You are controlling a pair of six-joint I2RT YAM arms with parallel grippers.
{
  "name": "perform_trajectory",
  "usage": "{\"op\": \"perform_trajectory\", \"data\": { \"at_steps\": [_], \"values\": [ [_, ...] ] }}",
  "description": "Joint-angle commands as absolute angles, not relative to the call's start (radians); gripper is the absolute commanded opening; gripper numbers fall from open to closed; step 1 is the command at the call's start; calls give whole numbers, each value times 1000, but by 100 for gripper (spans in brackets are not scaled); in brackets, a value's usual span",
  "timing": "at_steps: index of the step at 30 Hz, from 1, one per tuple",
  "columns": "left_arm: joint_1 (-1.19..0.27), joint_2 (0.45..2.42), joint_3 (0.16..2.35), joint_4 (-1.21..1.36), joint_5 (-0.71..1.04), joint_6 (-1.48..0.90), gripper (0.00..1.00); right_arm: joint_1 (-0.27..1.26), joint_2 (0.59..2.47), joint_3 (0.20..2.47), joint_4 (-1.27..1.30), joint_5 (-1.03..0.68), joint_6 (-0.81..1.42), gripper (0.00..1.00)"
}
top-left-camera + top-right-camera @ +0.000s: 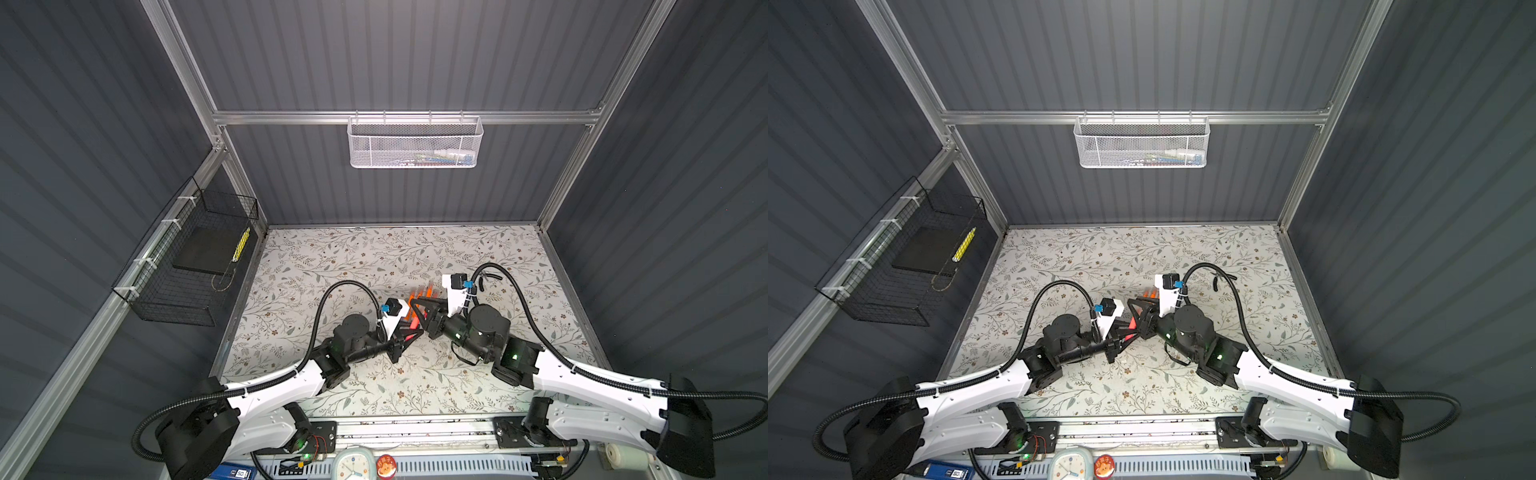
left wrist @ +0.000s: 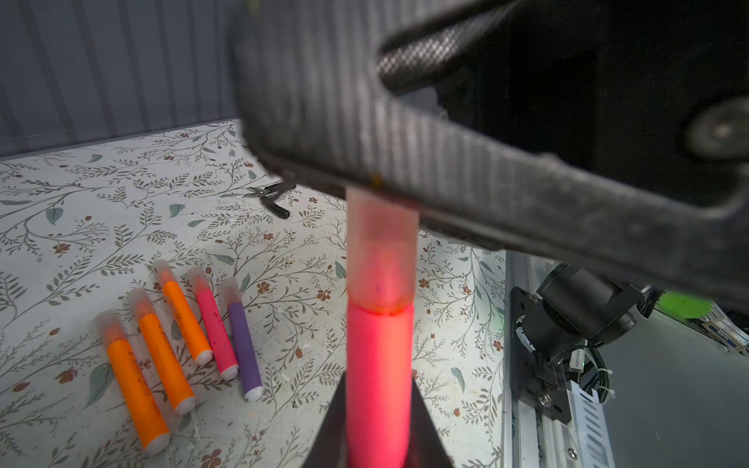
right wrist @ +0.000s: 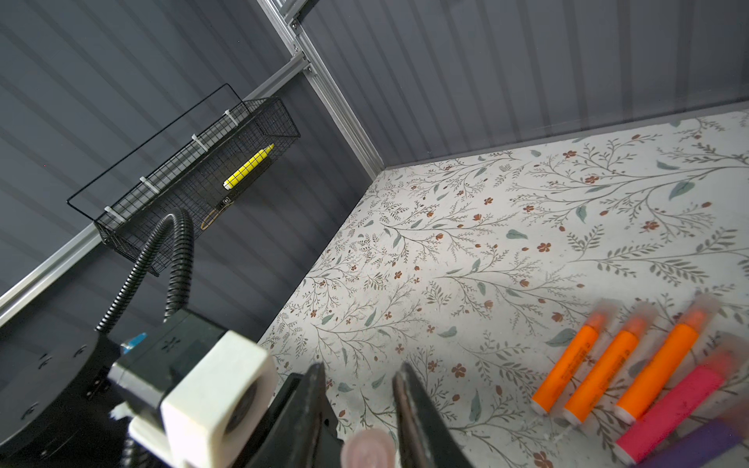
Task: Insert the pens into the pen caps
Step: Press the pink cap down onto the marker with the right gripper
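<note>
Left hand (image 2: 379, 433) around pink pen (image 2: 379, 356)

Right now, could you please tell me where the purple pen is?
In the left wrist view the purple pen lies on the floral table, at one end of the row of five capped pens, beside the pink pen.

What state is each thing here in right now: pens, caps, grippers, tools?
left gripper: shut on held pen.
held pen: red-pink, gripped by its body, capped.
right gripper: jaws either side of the cap; grip unclear.
cap: on the held pen's tip.
orange pens: three, capped, lying side by side.
pink pen: capped, lying beside them.
purple pen: capped, lying beside the pink pen.
pliers: lying flat, untouched.
</note>
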State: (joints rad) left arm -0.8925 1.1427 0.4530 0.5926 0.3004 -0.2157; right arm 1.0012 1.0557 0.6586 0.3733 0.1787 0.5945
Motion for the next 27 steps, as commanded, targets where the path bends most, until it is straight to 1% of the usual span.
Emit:
{"op": "perform_trajectory", "data": {
  "at_steps": [1, 4, 8, 10, 13, 15, 17, 19, 21, 23, 24, 26, 27],
  "values": [
    [-894, 1146, 449, 620, 314, -191, 0, 997, 1052, 687, 376, 158, 584, 31],
    [-894, 1146, 450, 620, 315, -192, 0, 997, 1047, 684, 378, 159, 580, 30],
    [-894, 1144, 449, 621, 314, -190, 0, 996, 1053, 685, 385, 146, 577, 23],
    [-894, 1144, 449, 623, 314, -191, 0, 996, 1058, 687, 384, 135, 577, 17],
    [-894, 1142, 443, 646, 293, -204, 0, 996, 1062, 681, 386, 120, 568, 1],
    [-894, 1139, 448, 653, 256, -208, 0, 996, 1062, 668, 396, 104, 558, 0],
    [-891, 1138, 456, 666, 255, -204, 0, 996, 1059, 643, 426, 78, 547, 0],
    [-875, 1140, 478, 677, 300, -202, 0, 997, 1051, 610, 463, 43, 536, 0],
    [-823, 1148, 485, 756, 445, -239, 0, 997, 1039, 574, 507, 1, 520, 0],
    [-752, 1161, 478, 884, 610, -300, 0, 1000, 1024, 536, 554, -42, 492, 0],
    [-720, 1167, 473, 948, 665, -326, 0, 1004, 1018, 517, 576, -67, 476, 0],
    [-690, 1183, 485, 986, 718, -333, 0, 1014, 1007, 493, 599, -97, 446, 0],
    [-689, 1192, 504, 963, 726, -313, 0, 1023, 1005, 489, 600, -109, 431, 0]
  ]
}}
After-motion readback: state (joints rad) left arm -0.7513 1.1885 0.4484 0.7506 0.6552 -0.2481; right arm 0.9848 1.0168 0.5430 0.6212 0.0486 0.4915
